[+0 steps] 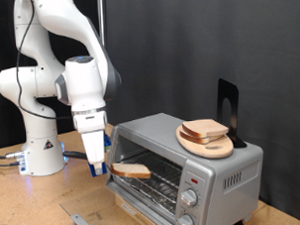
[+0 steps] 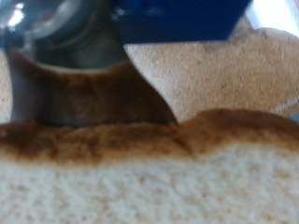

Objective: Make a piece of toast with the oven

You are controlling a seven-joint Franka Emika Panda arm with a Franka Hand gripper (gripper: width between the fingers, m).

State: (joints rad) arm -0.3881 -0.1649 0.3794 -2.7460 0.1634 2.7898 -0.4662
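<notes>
Gripper [image 1: 96,166] clamped on spatula carrying piece of toast [image 1: 131,171] at open front of oven [image 1: 206,168]. Bread pile [image 1: 205,129] on plate [image 1: 205,146] atop oven. No legible writing.

Counted: one boxy silver-grey toaster oven [image 1: 186,159] with two round knobs [image 1: 189,198]; three pale slices of toast [image 1: 131,171]; one round wooden plate [image 1: 206,145]; one two-finger gripper [image 1: 96,168].

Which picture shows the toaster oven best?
The exterior view. There the whole oven shows: its open front, the rack inside, the two knobs, and a plate of bread on top. The gripper holds a spatula with the piece of toast on it at its opening. The wrist view shows that slice and the spatula close up, no oven.
</notes>
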